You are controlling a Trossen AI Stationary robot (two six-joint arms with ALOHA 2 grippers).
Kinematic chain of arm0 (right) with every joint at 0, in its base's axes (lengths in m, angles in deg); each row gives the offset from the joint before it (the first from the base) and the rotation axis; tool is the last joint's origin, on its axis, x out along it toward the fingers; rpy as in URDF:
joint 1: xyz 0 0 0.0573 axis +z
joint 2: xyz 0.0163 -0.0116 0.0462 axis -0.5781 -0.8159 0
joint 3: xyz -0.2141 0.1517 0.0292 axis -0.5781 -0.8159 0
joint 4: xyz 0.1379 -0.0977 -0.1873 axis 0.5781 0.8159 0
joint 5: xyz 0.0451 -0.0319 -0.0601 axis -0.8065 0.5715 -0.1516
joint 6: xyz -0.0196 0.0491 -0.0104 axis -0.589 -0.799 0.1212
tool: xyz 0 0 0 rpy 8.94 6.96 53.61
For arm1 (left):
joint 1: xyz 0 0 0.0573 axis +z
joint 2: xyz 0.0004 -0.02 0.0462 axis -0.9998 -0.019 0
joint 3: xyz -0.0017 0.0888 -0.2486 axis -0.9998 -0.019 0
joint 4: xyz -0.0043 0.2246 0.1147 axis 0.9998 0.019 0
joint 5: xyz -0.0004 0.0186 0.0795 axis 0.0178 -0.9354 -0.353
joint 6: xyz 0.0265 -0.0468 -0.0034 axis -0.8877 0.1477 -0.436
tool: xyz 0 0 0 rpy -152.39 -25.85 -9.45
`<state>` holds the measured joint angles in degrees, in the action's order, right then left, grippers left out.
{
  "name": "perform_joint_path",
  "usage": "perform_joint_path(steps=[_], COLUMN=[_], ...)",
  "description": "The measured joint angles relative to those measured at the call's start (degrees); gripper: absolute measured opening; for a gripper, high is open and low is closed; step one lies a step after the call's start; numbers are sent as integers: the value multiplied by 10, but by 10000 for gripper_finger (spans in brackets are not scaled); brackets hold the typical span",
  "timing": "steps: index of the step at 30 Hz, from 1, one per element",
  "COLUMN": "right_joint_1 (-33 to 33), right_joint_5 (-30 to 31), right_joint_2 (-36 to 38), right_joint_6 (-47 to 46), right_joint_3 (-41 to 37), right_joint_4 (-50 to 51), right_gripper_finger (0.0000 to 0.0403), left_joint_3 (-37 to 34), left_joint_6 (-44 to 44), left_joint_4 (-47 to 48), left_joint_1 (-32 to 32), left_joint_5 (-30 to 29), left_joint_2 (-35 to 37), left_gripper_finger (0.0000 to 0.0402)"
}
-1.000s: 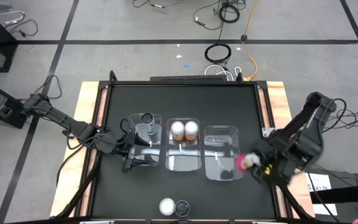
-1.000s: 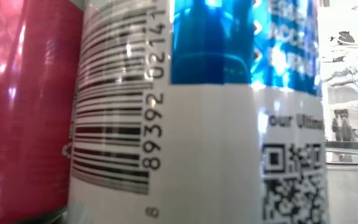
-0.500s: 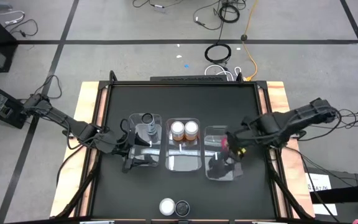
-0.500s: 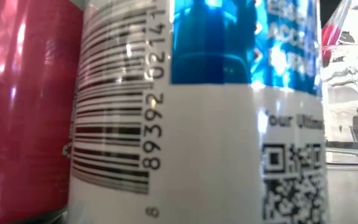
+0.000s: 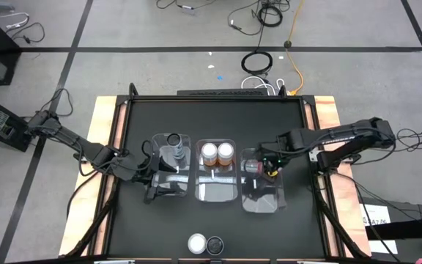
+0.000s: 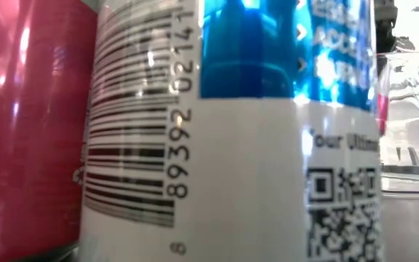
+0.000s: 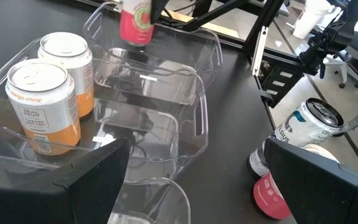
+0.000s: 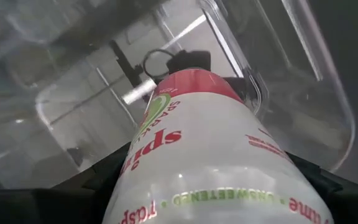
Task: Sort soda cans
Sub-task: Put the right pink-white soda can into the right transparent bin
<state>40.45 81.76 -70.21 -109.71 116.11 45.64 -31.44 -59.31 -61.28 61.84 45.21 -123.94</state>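
Reaching in from the table's left edge, the left gripper (image 5: 154,192) stayed high by the left bin (image 5: 157,143), its fingers spread wide with nothing between them. A dark can (image 5: 174,141) stood upright in that bin's far end. The middle bin (image 5: 217,192) held the two orange cans (image 5: 217,152) side by side at its far end, upright and touching or nearly so. Near the table's front edge, between the left and middle bins, a silver-topped can (image 5: 196,243) and a dark-topped can (image 5: 215,244) stood together; the low view was filled by their sides, a red one and a white-and-blue one (image 6: 268,145). Over the far end of the right bin (image 5: 276,204), the right gripper (image 5: 264,167) clasped a red and white can (image 7: 135,22), its fingers closed on the can's sides and the can hanging above the bin floor.
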Motion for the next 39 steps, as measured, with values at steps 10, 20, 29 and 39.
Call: perform_joint_path(steps=[10, 20, 29, 39], right_joint_1=[-52, -56, -57, -57], right_joint_5=[-20, -3, 12, 12], right_joint_2=[-45, -122, -120, -120], right_joint_6=[-9, 6, 7, 6], right_joint_3=[-30, -29, -29, -29], right_joint_4=[-12, -16, -27, -19], right_gripper_finger=[280, 300, 328, 330], left_joint_3=[0, 0, 0, 0], left_joint_6=[0, 4, 4, 4], left_joint_4=[3, 10, 10, 10], left_joint_1=[0, 0, 0, 0], left_joint_5=[0, -1, -2, -2], left_joint_2=[0, 0, 0, 0], left_gripper_finger=[384, 384, 384, 384])
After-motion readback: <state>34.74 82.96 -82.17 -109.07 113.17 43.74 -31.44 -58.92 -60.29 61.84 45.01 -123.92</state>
